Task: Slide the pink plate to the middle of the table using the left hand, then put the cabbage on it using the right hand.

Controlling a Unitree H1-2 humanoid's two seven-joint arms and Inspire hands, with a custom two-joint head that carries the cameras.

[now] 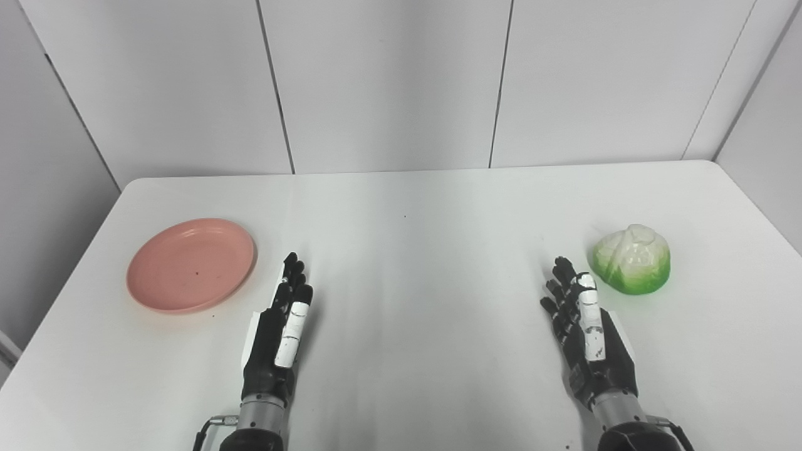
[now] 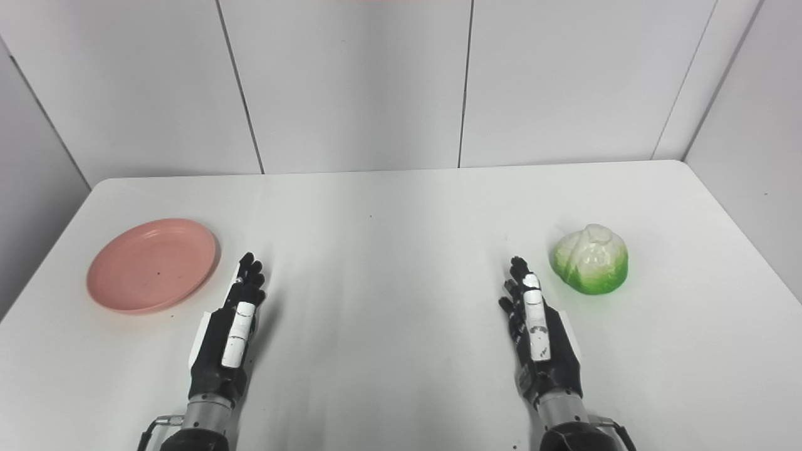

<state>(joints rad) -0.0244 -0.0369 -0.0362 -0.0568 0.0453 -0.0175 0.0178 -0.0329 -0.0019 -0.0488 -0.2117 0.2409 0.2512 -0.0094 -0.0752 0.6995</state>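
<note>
Across nearly the whole lower view spreads a white table [image 1: 407, 263], smooth and matte with rounded far corners, faint grey smudges running down its middle and a tiny dark speck near the centre. Behind it, at twelve o'clock, stands a wall of pale grey panels [image 1: 382, 81], flat and plain, split by thin dark vertical seams. At about nine o'clock on the tabletop lies the pink plate [image 1: 191, 264], a round, shallow dish of smooth salmon-coloured plastic-looking material with a raised rim and a few small dark flecks on its face; it sits well left of the table's middle and carries nothing. At about three o'clock rests the cabbage [image 1: 633, 259], a rounded, lumpy toy-like head with a glossy surface, creamy white with moulded leaf veins on top and bright green around its base, sitting directly on the table. At seven o'clock the left hand [image 1: 279, 332], black and jointed with a white thumb segment and a metal wrist, has its fingers straight, side by side and holding nothing, just beside the plate's right rim without touching it. At five o'clock the right hand [image 1: 586, 332], built alike, has its fingers extended and slightly fanned, empty, near the cabbage's left side but apart from it.
</note>
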